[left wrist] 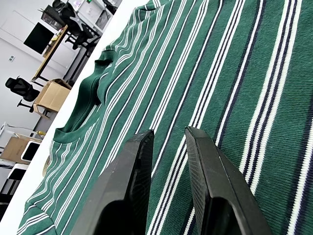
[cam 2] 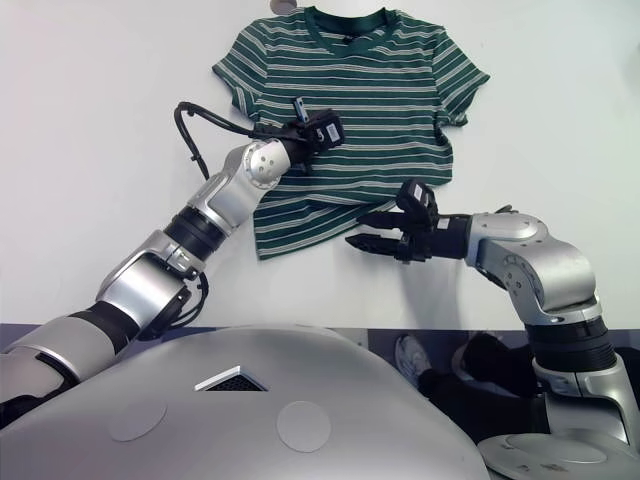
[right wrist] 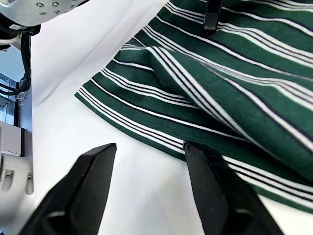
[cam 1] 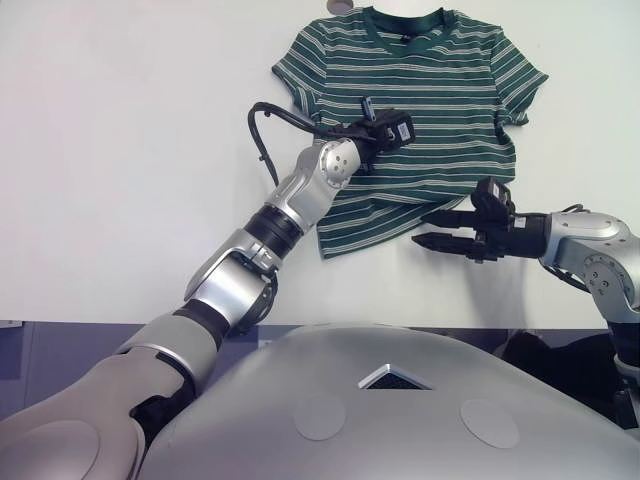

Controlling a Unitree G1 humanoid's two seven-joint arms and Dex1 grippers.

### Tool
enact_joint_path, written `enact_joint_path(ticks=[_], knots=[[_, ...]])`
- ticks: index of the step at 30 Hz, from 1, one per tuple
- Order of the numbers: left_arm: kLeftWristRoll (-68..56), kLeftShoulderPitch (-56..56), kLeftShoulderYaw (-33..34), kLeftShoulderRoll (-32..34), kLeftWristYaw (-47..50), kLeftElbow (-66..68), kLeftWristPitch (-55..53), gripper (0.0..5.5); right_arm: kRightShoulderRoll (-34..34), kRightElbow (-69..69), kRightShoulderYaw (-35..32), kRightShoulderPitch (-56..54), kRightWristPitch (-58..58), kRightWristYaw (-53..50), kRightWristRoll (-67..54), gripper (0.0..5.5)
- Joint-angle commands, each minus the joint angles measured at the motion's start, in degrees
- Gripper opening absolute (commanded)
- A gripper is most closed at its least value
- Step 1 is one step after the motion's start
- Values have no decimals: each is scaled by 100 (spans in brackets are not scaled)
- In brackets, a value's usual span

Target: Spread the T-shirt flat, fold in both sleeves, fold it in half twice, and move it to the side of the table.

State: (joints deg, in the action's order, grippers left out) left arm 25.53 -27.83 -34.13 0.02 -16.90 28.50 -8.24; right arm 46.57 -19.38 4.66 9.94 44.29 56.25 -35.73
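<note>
- The left tool (cam 1: 388, 128) sits just above the centre of the head view, over the chest of the T-shirt (cam 1: 430, 85). Its arm reaches in from the lower left of the frame.
- In the left wrist view, the left tool (left wrist: 169, 132) has its two dark fingers (left wrist: 139, 166) set narrowly apart. Striped cloth shows through the slit and nothing is gripped between them.
- In the right wrist view, a finger of the left tool comes down to the cloth; whether it presses on it cannot be told.
- The right tool (cam 1: 424, 228) is right of centre in the head view and points toward the left of the frame, at the shirt's lower hem.
- In the right wrist view, the right tool (right wrist: 149, 147) is spread wide and holds nothing. One fingertip (right wrist: 195, 149) is at the hem's edge and the other is over bare tabletop.
- The T-shirt is green with white and dark stripes and lies in the upper centre-right of the head view. Its collar is toward the top edge, and both short sleeves are spread out to the sides.
- The body of the shirt is mostly flat. A slanting crease runs through the lower part near the hem, between the two tools.
- The white tabletop (cam 1: 120, 150) surrounds the shirt, with a wide bare stretch on the left of the frame.
</note>
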Motion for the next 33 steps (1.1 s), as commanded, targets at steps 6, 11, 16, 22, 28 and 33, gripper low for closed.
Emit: enact_joint_path(ticks=[6, 11, 16, 22, 28, 33], knots=[[112, 99, -85, -4, -25, 121, -63, 118, -293, 967, 479, -166, -994, -145, 1014, 257], [104, 94, -79, -5, 13, 134, -31, 118, 397, 1423, 1145, -97, -1061, 627, 1435, 257], [82, 66, -23, -26, 96, 171, -11, 118, 1275, 1630, 1713, -518, -697, 2034, 1423, 257], [69, 35, 34, -121, 225, 233, -13, 118, 953, 948, 1313, -2119, 1707, 2494, -188, 257], [84, 31, 67, -83, 233, 253, 42, 118, -995, 962, -782, -3390, 4114, 493, -1604, 257], [70, -21, 412, -60, 721, 258, -39, 118, 684, 554, -1371, -1185, 1633, 1476, -552, 257]])
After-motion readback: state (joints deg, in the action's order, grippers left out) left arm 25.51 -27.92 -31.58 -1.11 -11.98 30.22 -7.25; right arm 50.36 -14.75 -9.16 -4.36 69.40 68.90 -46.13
